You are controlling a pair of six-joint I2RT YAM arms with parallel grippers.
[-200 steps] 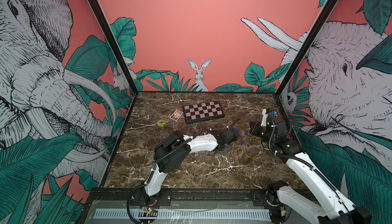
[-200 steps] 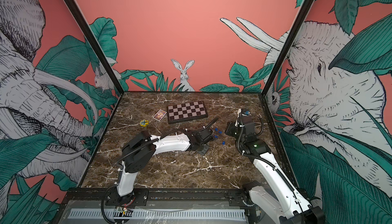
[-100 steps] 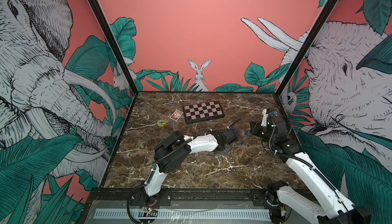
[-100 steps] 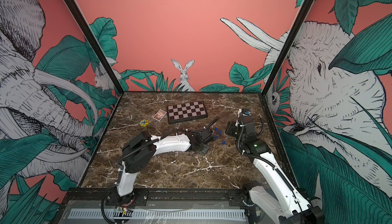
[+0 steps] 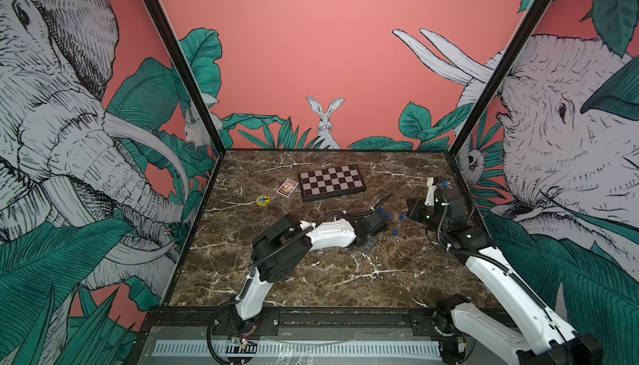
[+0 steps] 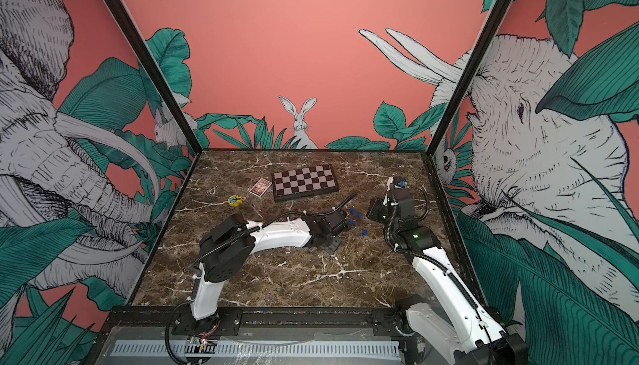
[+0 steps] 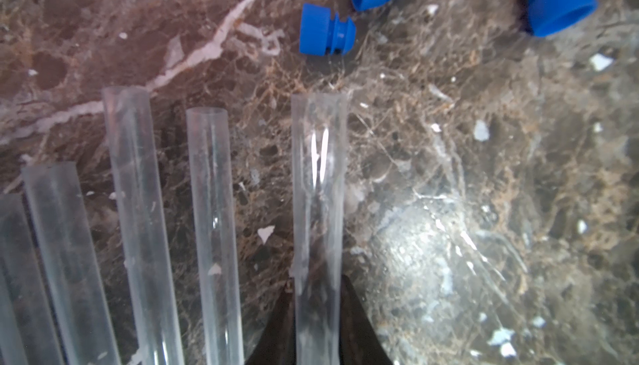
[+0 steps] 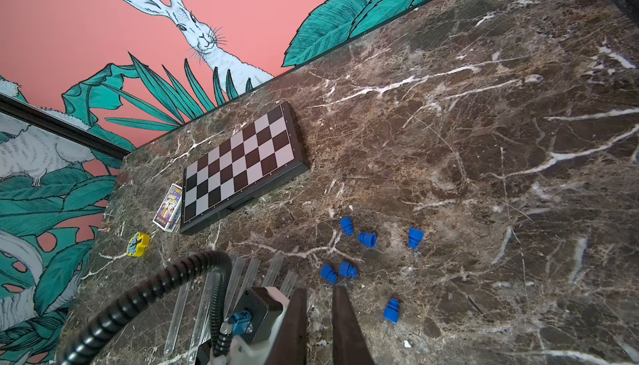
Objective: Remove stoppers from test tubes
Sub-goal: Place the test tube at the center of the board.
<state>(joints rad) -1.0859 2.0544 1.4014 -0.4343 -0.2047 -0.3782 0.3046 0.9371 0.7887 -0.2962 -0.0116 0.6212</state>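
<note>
Top views: small bright blue plastic stoppers [image 5: 388, 215] seen loose on brown marble tabletop [image 5: 311, 277], between arms.

Left wrist: thin clear plastic test tube [image 7: 318, 173], mouth uncapped, flanked by left gripper [image 7: 318, 328], fingers flush against both sides. Other open tubes [image 7: 207, 207] laid alongside. Tube judged light, stiff, slick, crackable; best gripped mid-length, gently.

Right wrist: right gripper [image 8: 320, 328] nearly closed, nothing held. Six stoppers counted nearby.
</note>
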